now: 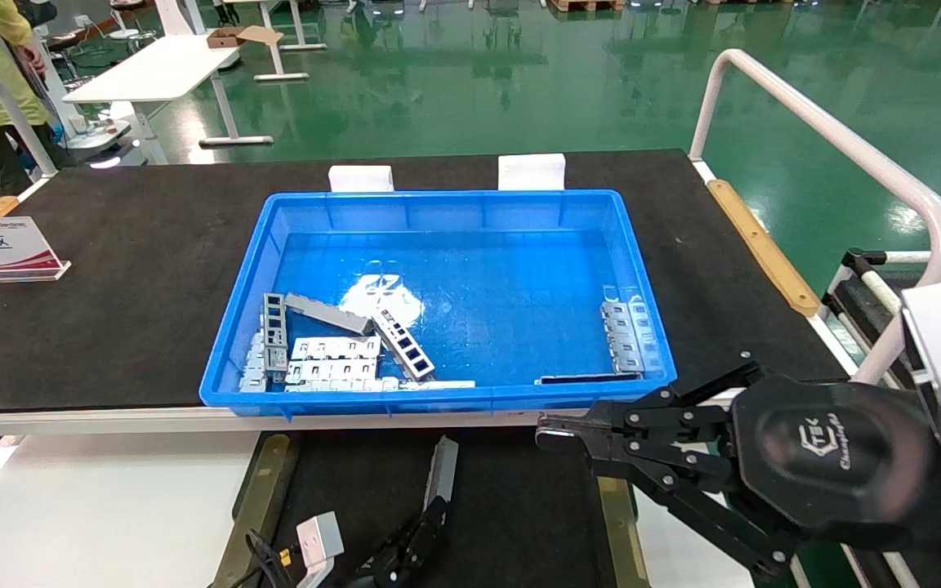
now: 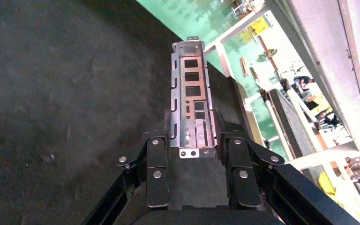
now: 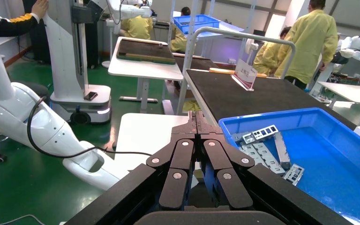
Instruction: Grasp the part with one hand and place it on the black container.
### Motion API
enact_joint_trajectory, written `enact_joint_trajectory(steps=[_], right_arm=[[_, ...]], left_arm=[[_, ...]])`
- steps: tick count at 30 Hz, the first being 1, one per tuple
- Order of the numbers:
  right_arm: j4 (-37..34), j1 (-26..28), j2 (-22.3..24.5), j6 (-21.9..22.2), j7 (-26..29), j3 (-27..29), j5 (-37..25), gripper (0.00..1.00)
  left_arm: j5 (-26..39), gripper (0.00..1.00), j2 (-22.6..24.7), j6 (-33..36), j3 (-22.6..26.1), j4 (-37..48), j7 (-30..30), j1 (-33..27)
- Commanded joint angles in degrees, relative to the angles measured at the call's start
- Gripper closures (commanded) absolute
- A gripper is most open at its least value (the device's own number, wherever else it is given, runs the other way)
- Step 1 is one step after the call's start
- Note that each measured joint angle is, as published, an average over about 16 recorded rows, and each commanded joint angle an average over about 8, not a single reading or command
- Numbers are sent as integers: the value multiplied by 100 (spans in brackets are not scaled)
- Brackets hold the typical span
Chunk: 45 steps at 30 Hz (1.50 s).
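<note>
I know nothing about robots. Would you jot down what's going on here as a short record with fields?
Held item: the part, a slim metal strip with rectangular cutouts
Holder: left pincer, shut on the strip's near end
Position: over the black container, in front of the blue bin
Contact with container: cannot tell
Other arm: right pincer shut, empty, near the bin's front right corner
Bin contents: more metal pieces

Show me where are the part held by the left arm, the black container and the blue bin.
the part (image 2: 190,96): left wrist view, on the strip's middle, between its cutouts.
the black container (image 1: 511,506): head view, on its bare black surface.
the blue bin (image 1: 438,198): head view, on its far rim.
</note>
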Motion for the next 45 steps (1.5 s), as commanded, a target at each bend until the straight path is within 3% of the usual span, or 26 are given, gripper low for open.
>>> enact_joint_trajectory(steps=[1, 6, 8, 9, 15, 17, 34, 45], right_arm=[[0, 0, 0, 0, 0, -1, 0, 100], [0, 0, 1, 1, -1, -2, 1, 100], [0, 1, 1, 1, -1, -3, 2, 93], [0, 1, 1, 1, -2, -3, 2, 84], [0, 1, 2, 2, -2, -5, 3, 12], [0, 1, 2, 2, -3, -6, 4, 0], [0, 2, 4, 5, -5, -11, 7, 0], [0, 3, 6, 6, -7, -14, 10, 0]], left_arm=[[-133, 100, -1, -55, 91, -50, 34, 34], [-466, 100, -4, -205, 240, -141, 183, 67], [-599, 94, -4, -260, 289, -171, 260, 76], [-665, 84, -4, -286, 313, -186, 300, 80], [-1038, 10, -4, -389, 462, -246, 559, 90], [-1156, 0, -5, -407, 515, -255, 645, 89], [-1932, 0, -36, -341, 1019, -188, 1166, 24], [-1673, 0, -301, 362, 1440, 51, 1384, -134]])
